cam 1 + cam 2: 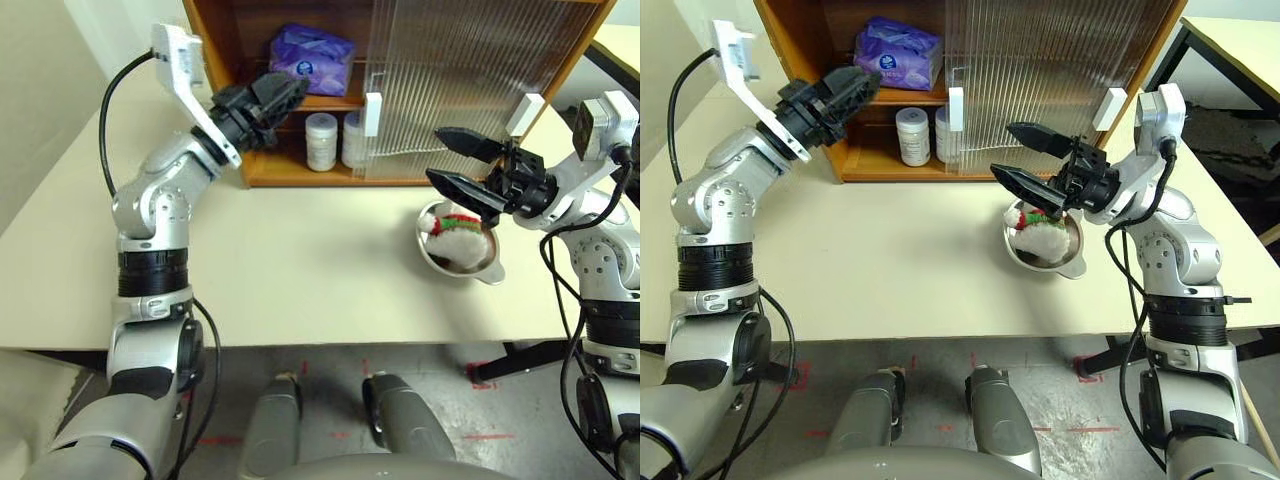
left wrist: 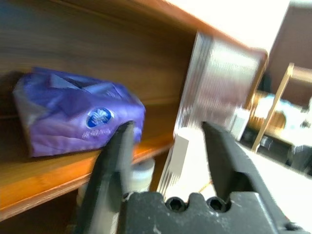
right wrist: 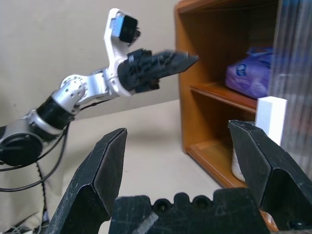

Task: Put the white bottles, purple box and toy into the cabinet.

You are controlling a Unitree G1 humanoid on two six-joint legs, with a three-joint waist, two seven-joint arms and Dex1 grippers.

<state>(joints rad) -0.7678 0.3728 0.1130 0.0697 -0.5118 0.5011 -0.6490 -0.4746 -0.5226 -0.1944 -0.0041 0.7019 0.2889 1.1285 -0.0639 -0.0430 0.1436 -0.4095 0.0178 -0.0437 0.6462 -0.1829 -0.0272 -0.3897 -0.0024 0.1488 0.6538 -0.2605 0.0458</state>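
The purple box (image 1: 312,60) lies on the upper shelf of the cabinet (image 1: 215,50). Two white bottles stand on the lower shelf: one (image 1: 321,141) in the open bay, the other (image 1: 353,138) partly behind the sliding door's handle. My left gripper (image 1: 293,90) hovers just outside the cabinet's open bay, in front of the upper shelf, open and empty; the left wrist view shows the purple box (image 2: 78,119) beyond its fingers. The toy (image 1: 462,232) sits in a metal dish (image 1: 470,272) on the table. My right gripper (image 1: 436,155) hangs open above the dish's far side.
The ribbed sliding door (image 1: 450,70) covers the cabinet's right half, with white handles (image 1: 373,113) at its edges. The cream table (image 1: 300,260) stretches in front of the cabinet. Another table's corner (image 1: 620,45) stands at the far right.
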